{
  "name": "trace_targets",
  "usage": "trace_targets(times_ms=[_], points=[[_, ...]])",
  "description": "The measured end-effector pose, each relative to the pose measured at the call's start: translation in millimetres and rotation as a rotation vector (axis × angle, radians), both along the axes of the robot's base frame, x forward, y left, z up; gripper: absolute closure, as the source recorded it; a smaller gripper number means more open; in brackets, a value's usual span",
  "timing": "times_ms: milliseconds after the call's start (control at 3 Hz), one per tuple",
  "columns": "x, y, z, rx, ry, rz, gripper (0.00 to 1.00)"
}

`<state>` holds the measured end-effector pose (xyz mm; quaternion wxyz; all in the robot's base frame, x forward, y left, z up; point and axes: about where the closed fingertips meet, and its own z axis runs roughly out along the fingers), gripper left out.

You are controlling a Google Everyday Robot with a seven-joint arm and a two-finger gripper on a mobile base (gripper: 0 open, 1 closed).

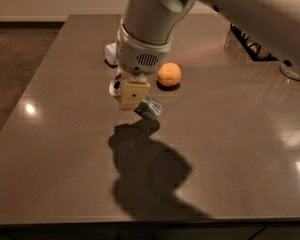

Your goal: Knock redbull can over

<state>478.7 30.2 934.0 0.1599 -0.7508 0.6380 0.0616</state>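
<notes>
The redbull can (149, 107) is a small silver-grey can, tilted with its bottom pointing to the lower right, in the middle of the dark table (230, 149). My gripper (131, 95), tan-coloured at the end of the white arm, is right against the can's upper left side and touches it. The can's lower end meets its own shadow on the table. Part of the can is hidden behind the gripper.
An orange (169, 74) lies just behind and to the right of the can. A white object (111, 51) shows behind the arm at the left. A wire rack (250, 44) and a round dark thing (291, 70) stand at the back right.
</notes>
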Motion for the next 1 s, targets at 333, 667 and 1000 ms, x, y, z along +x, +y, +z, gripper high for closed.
trace_targets(times_ms=[333, 667, 1000], points=[[4, -4, -13, -0.117, -0.043, 0.061, 0.83], [5, -6, -30, -0.196, -0.045, 0.105, 0.6], [3, -6, -48, -0.252, -0.028, 0.138, 0.36]])
